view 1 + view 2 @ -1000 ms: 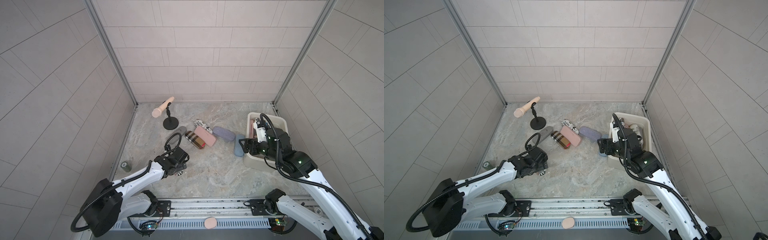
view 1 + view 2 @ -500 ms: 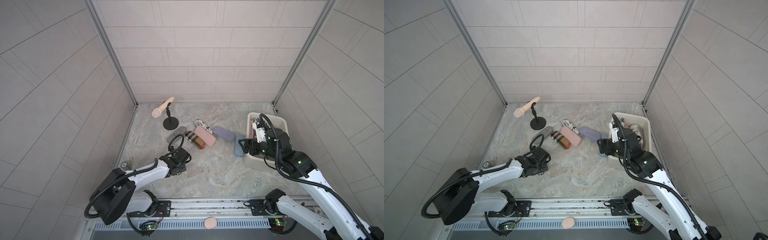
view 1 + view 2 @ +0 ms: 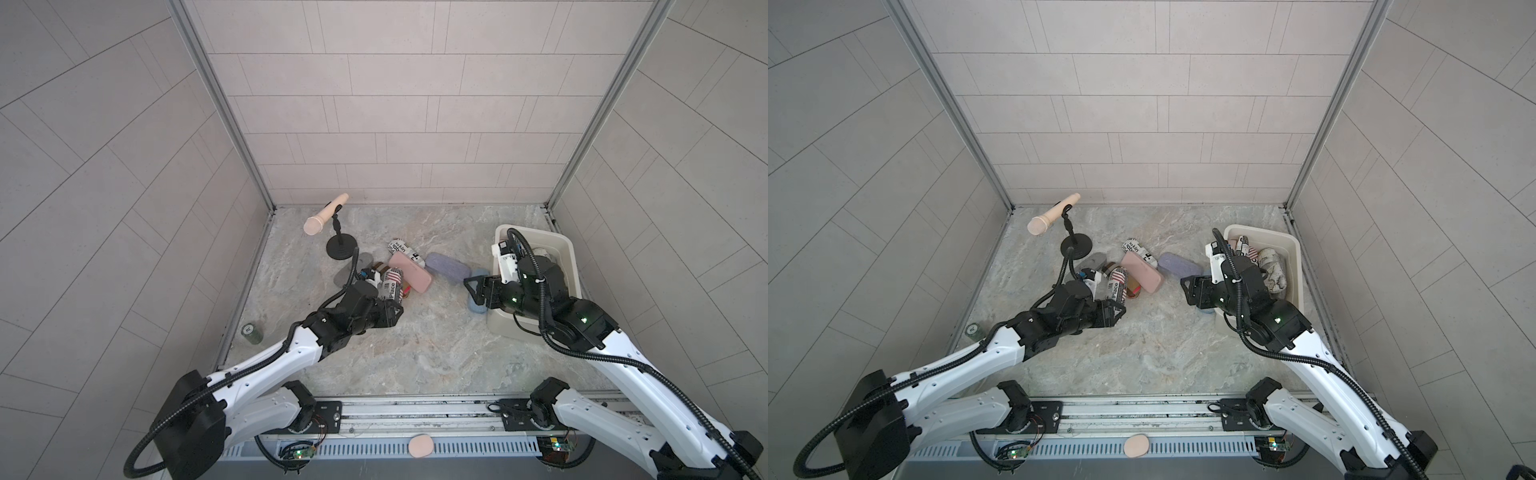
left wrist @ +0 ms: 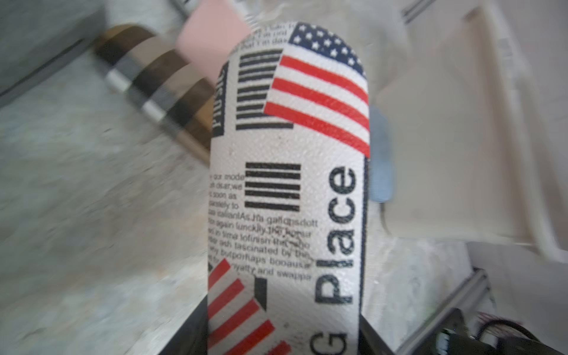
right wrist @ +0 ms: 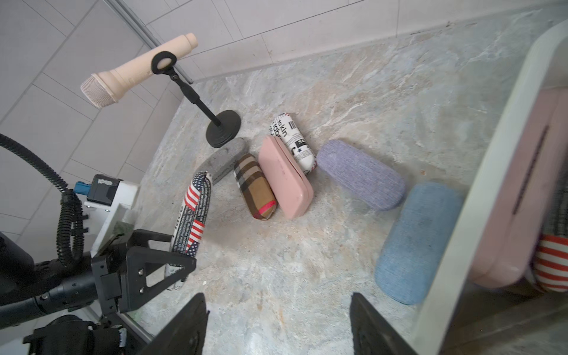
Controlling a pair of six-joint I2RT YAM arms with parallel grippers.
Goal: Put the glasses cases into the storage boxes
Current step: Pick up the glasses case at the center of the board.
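Left wrist view: holding the flag-print newspaper case (image 4: 289,184) by its near end, left gripper (image 5: 176,267) clamped tight, tilted above the marble floor (image 3: 415,353), well apart from the cream-white tub (image 3: 568,246). Probably needing a carry across and a release inside next. Hovering the right gripper (image 5: 276,313) spread wide and empty near the light blue case (image 5: 418,242).

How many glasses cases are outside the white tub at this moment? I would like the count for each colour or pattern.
Newspaper-print cases: 2, with the flag case in the left gripper
Grey case: 1
Plaid case: 1
Pink case: 1
Lavender case: 1
Light blue case: 1
Total: 7
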